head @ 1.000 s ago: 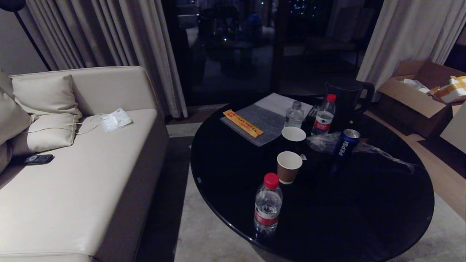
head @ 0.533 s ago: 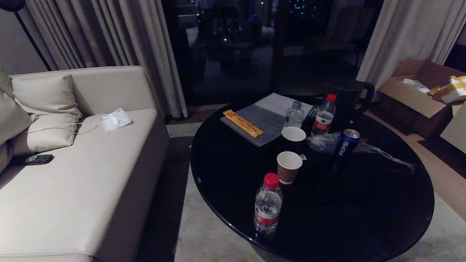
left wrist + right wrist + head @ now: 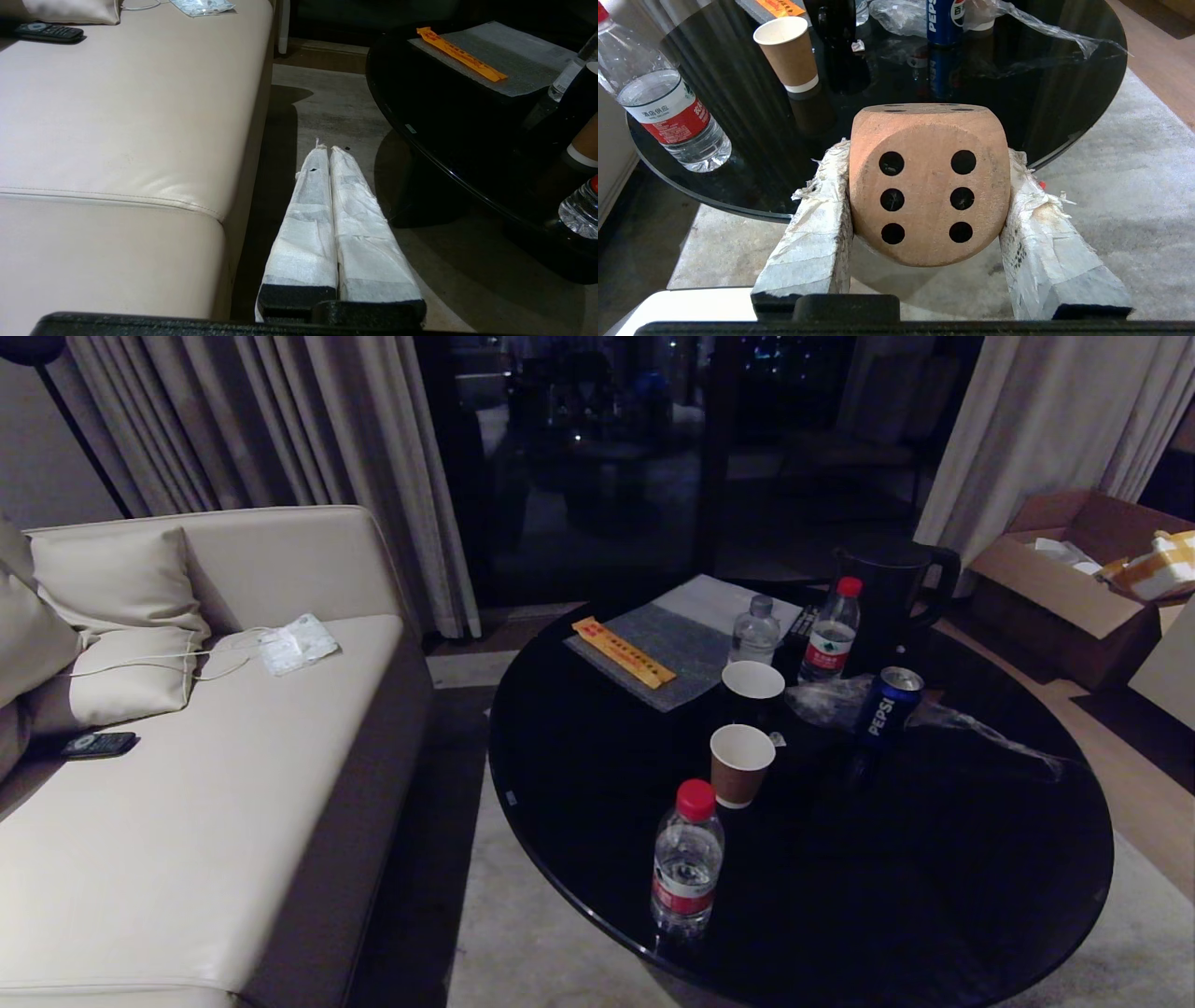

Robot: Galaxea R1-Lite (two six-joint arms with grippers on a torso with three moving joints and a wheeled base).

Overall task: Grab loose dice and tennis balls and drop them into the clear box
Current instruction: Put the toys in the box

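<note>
Tan wooden die [image 3: 929, 186], black pips; blue can [image 3: 889, 703]; red-capped bottle [image 3: 686, 859]; black table [image 3: 934, 896].

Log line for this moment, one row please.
right gripper: shut on wooden die, near table edge | left gripper: shut, empty, over floor | clear box: not in view

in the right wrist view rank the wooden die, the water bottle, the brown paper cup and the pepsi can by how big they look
1. Tan wooden die, held between the right gripper fingers; it is nearest the camera, so its apparent size is inflated.
2. Water bottle, cut off at the picture's edge.
3. Brown paper cup.
4. Pepsi can, only partly in view, so its rank is unsure.
</note>
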